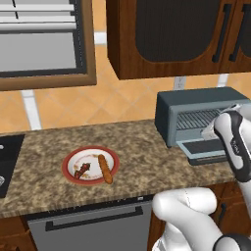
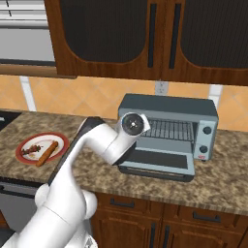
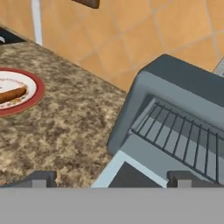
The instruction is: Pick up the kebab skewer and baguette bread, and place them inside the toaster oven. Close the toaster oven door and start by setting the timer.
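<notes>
- Left base view, lower left: baguette bread (image 1: 105, 168) and kebab skewer (image 1: 82, 170) lie side by side on a red-rimmed plate (image 1: 113, 161).
- Toaster oven (image 2: 167, 105) at right center, its door (image 2: 156, 164) folded down.
- Gripper (image 3: 111, 178) empty, jaws wide apart, at the oven's front left corner.

skewer (image 1: 82, 170) and baguette (image 1: 105, 168) together; toaster oven (image 2: 167, 135) door (image 2: 157, 163) open.

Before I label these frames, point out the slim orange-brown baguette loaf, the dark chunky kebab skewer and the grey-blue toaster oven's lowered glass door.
Slim orange-brown baguette loaf (image 1: 105, 169): left base view, mid-loaf.
Dark chunky kebab skewer (image 1: 82, 169): left base view, its chunks.
Lowered glass door (image 2: 160, 160): right base view, glass pane.
</notes>
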You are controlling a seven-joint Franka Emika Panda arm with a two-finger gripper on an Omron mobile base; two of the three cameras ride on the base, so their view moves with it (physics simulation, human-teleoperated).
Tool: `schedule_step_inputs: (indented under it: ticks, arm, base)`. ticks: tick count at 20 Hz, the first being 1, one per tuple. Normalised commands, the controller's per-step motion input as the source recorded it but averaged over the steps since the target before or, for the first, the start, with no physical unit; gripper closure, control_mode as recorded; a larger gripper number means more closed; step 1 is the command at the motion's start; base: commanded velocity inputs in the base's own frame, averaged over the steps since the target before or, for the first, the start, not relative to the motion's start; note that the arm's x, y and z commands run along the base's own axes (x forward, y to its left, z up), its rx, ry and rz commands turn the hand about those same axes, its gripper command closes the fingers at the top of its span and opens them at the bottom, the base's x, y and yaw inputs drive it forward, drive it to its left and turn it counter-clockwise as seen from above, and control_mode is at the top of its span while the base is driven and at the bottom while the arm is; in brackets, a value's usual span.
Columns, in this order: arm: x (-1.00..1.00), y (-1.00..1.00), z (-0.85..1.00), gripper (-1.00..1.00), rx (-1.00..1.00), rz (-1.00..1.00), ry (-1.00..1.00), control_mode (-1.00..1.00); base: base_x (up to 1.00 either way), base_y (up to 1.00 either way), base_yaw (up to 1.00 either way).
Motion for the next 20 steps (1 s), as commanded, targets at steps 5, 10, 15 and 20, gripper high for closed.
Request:
schedule_step_inputs:
  ticks: [5, 10, 15, 20]
  arm:
    - [0.11, -0.67, -0.03, -1.00, 0.00, 0.05, -0.16, -1.00]
    - [0.22, -0.72, -0.11, -1.00, 0.00, 0.00, -0.05, -1.00]
    - [0.63, -0.34, -0.15, -1.00, 0.00, 0.02, 0.00, -1.00]
    - [0.37, -0.14, -0.37, -1.00, 0.00, 0.04, -0.04, -1.00]
  base:
    - [0.00, 0.00, 0.00]
    - [0.00, 0.00, 0.00]
    - [0.00, 0.00, 0.00]
    - [0.00, 0.00, 0.00]
